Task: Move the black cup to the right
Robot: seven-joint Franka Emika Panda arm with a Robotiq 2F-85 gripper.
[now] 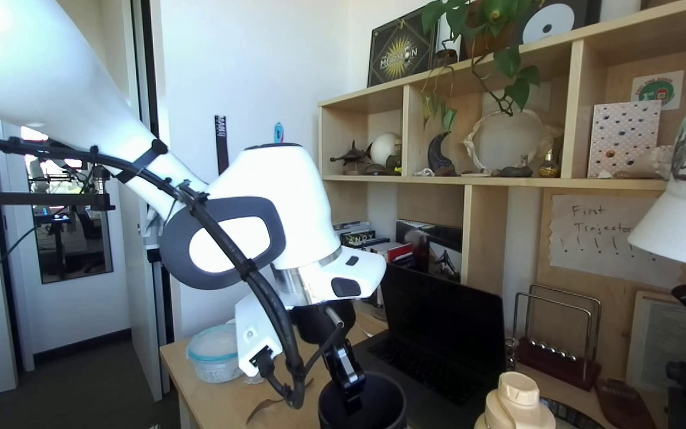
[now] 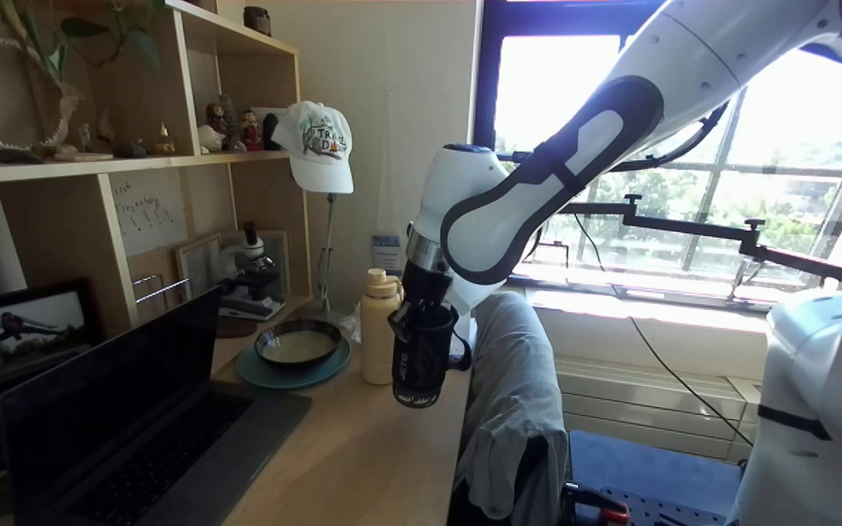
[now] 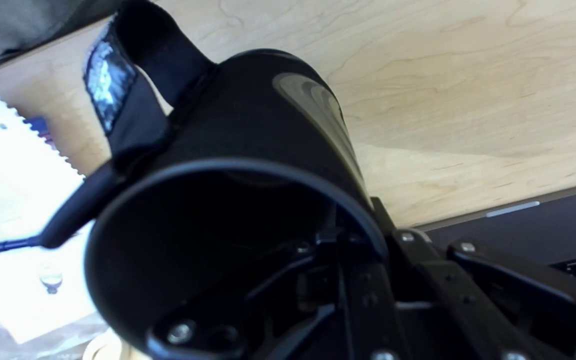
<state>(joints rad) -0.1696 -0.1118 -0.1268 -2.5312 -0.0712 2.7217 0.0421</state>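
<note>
The black cup is a dark mug with a side handle and light lettering. It shows in both exterior views (image 1: 389, 398) (image 2: 423, 365) and large in the wrist view (image 3: 253, 120). My gripper (image 3: 379, 232) is shut on the cup's rim wall, one finger inside the mouth and one outside. It also shows in both exterior views (image 1: 352, 393) (image 2: 415, 314). The cup looks slightly tilted, mouth toward the gripper, handle on the chair side. Its base is clear of the desk. The finger inside is partly hidden in the dark interior.
An open laptop (image 2: 121, 431) stands beside the cup. A cream bottle (image 2: 377, 336) and a dark bowl (image 2: 298, 343) on a teal plate (image 2: 275, 376) stand behind. A cloth-covered chair (image 2: 512, 365) is at the desk edge. A white notebook (image 3: 23, 200) and a lidded tub (image 1: 213, 360) also show.
</note>
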